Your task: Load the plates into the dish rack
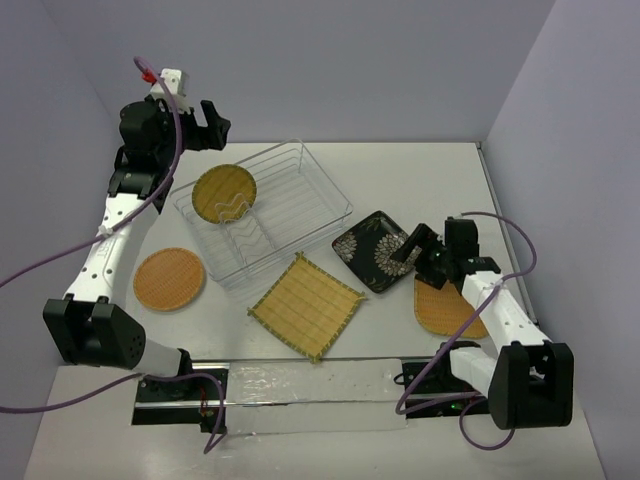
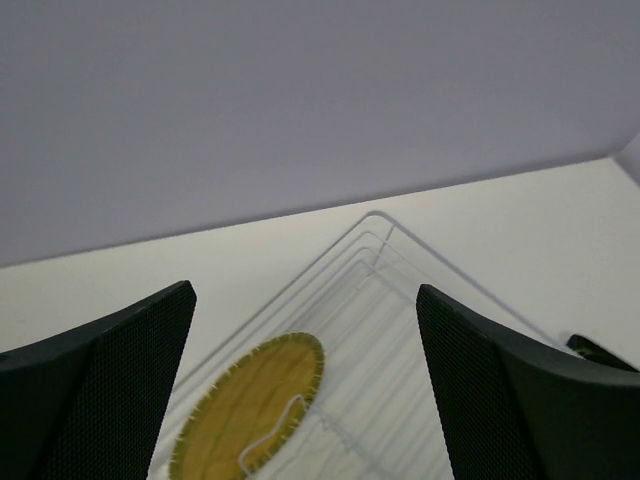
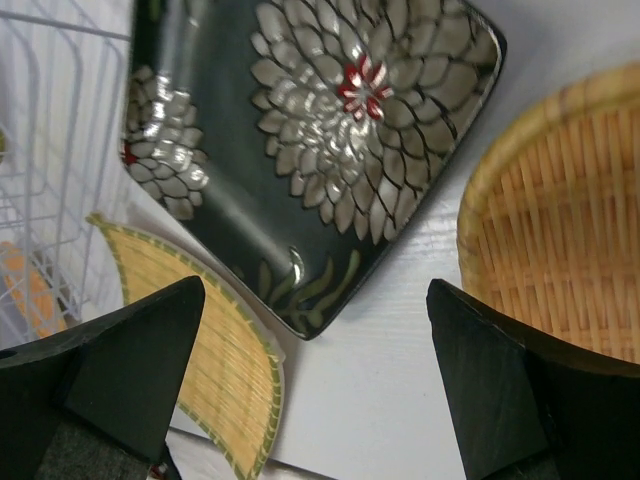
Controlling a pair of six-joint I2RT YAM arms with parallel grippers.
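The wire dish rack (image 1: 290, 200) stands mid-table with one round woven plate (image 1: 225, 192) upright in its slots. A second round orange plate (image 1: 169, 278) lies left of the rack. The yellow bamboo plate (image 1: 307, 304) lies in front of it. The black flowered plate (image 1: 370, 250) lies to its right, and the rounded-square orange plate (image 1: 440, 308) sits partly under my right arm. My left gripper (image 1: 214, 125) is open and empty, raised over the rack's far left end. My right gripper (image 1: 406, 252) is open and empty, low over the black plate's right edge.
The left wrist view shows my left gripper (image 2: 305, 300), the rack's far corner (image 2: 380, 225) and the racked plate (image 2: 250, 410). The right wrist view shows my right gripper (image 3: 315, 290), the bamboo plate (image 3: 215, 350), orange plate (image 3: 560, 230) and rack (image 3: 50, 120). Walls enclose the table.
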